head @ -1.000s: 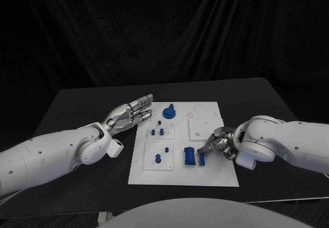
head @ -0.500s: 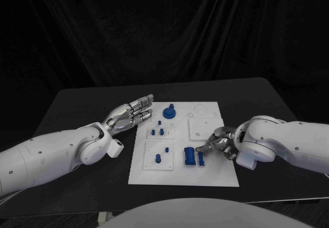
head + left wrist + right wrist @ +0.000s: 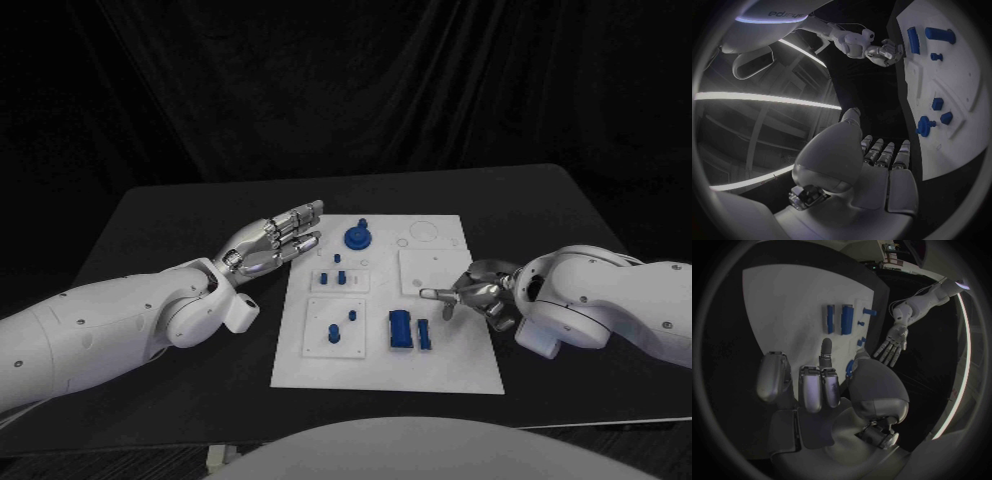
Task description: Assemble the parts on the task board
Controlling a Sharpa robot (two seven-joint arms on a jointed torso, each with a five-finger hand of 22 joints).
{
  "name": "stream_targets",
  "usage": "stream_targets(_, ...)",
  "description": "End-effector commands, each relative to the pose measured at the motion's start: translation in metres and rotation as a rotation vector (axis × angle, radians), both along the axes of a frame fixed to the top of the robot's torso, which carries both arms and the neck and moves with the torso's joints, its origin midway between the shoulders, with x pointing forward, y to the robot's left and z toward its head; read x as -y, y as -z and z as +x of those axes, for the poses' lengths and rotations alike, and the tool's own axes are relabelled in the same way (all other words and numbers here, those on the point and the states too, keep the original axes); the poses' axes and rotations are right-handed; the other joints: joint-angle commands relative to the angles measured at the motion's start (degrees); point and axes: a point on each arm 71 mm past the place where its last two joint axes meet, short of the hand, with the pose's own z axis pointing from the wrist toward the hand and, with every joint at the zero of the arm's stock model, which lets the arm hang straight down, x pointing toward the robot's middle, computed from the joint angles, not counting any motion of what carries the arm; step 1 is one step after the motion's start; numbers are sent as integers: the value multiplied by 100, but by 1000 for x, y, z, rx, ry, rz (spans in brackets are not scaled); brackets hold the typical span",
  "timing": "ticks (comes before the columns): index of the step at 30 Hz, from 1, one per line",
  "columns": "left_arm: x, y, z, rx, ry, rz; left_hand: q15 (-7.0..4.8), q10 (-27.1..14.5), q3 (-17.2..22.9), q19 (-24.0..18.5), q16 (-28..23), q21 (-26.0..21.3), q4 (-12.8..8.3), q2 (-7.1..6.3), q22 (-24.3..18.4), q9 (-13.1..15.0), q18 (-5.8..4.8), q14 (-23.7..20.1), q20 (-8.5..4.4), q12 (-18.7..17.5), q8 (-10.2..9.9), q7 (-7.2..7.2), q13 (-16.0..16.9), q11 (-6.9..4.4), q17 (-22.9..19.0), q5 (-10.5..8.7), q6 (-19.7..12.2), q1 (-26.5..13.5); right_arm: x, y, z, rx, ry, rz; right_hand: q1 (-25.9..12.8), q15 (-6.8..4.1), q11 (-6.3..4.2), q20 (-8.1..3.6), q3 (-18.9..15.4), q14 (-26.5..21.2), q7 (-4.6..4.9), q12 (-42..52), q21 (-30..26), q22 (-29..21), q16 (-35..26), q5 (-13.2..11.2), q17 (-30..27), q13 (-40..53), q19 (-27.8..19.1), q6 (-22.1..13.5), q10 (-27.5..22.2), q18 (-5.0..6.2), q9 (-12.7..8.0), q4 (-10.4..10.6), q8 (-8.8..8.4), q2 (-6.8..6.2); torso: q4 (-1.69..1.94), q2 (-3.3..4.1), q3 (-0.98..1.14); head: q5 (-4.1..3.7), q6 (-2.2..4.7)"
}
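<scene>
A black table (image 3: 159, 215) fills the middle of the head view, with a white task board (image 3: 454, 365) lying flat at its centre.

Nearest the camera, toward the lower part of the board, two blue parts lie side by side: a wider block (image 3: 400, 329) and, just to its right, a slimmer bar (image 3: 424, 332). Left of them, a raised white panel holds two small blue parts (image 3: 336, 332).

At centre right, the right hand (image 3: 473, 291) hovers at the board's right edge, just above and to the right of the slim bar. Its fingers are mostly curled in and hold nothing; one fingertip reaches left over the board. The right wrist view shows the same hand (image 3: 811, 385) with one finger extended over the white board (image 3: 779, 305) and the others curled, and the two long parts (image 3: 839, 319) beyond them.

Farther up the board, several small blue pegs (image 3: 335, 275) stand in a small panel, and a round blue part with a knob (image 3: 356, 236) sits near the board's far edge.

At centre left, the left hand (image 3: 274, 242) is raised beside the board's upper left corner, palm open, fingers straight and slightly apart, empty. The left wrist view shows this hand (image 3: 879, 170) beside the board (image 3: 967, 90).
</scene>
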Motion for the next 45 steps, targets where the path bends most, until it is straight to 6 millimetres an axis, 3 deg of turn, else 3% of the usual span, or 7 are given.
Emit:
stream_targets(1,-1,-7,-3,61,-13,-54,13,24,-106,5,-3,16,27,55,-6,11,39,-9,36,40,24,26,8,-12,-6,-218,77,-255,-2,-28,13,281,39,153,-81,-53,-56,-60,-73,484,-35,15,55,930,-37,-60,1014,1509,137,136,597,98,-72,-1,-38,50,0,0,1,10,-1)
stream_targets(15,-10,-37,-4,111,-58,-116,-256,14,-547,-40,-21,-11,0,181,-67,31,105,-32,-84,-15,33,579,1,-89,-17,-953,393,-764,3,-107,37,942,213,612,434,226,222,146,-674,-643,199,-3913,-3763,-370,-2470,836,-1838,-2102,-1172,335,-1684,640,-1184,-5,-1250,677,-8,-12,1,72,-1)
stream_targets(24,-10,-50,6,124,-115,-201,-497,-1,-695,-48,-21,-17,7,290,-85,-54,70,-32,-552,-118,-60,-168,-13,-415,-17,-1182,-421,-1011,-2,-102,50,950,154,724,417,1666,1443,1338,-520,-4168,674,-7094,-6628,-3315,-7364,424,-5824,-5055,-3955,-396,-4369,478,-1946,15,-1835,430,-42,-31,8,77,-1)
stream_targets(26,-10,-52,7,126,-128,-216,-385,-55,-731,-53,-21,-21,4,308,-93,-74,45,-32,-466,-202,-80,-725,-26,-385,-17,-1287,-591,-1101,-3,-96,51,923,123,759,385,1651,1225,1567,-142,-5380,511,-7446,-6726,-5442,-7947,321,-6420,-5608,-6807,-980,-5476,105,-2238,12,-2075,335,-55,-17,8,121,94)
stream_targets(30,-10,-54,9,122,-155,-244,-389,-98,-785,-56,-21,-24,7,306,-99,-84,46,-32,-477,-257,-89,-883,-35,-697,-17,-1443,-661,-1231,-5,-86,52,890,92,796,370,1553,1166,1567,-23,-6573,300,-7399,-6818,-6537,-8271,306,-6869,-5868,-7775,-1229,-6022,29,-2413,6,-2127,348,-60,15,7,147,311)
stream_targets(35,-11,-55,9,116,-170,-263,-416,-103,-831,-57,-21,-25,2,309,-103,-81,10,-32,-547,-271,-86,-894,-36,-1240,-17,-1566,-660,-1380,-7,-77,50,880,77,816,346,1577,1105,1562,0,-6874,242,-7179,-6854,-6812,-8217,416,-7004,-6047,-7970,-1295,-6298,53,-2540,8,-2074,403,-16,20,8,132,485)
stream_targets(45,-12,-56,9,115,-175,-265,-423,-121,-843,-58,-21,-26,-17,191,-107,-72,34,-32,-502,-296,-78,-958,-41,-1065,-17,-1605,-600,-1325,-14,-69,50,871,49,848,418,1541,795,1546,-150,-7414,300,-6822,-6892,-7154,-8105,461,-7210,-6455,-8191,-1355,-6860,115,-2758,1,-1912,553,-3,8,3,117,585)
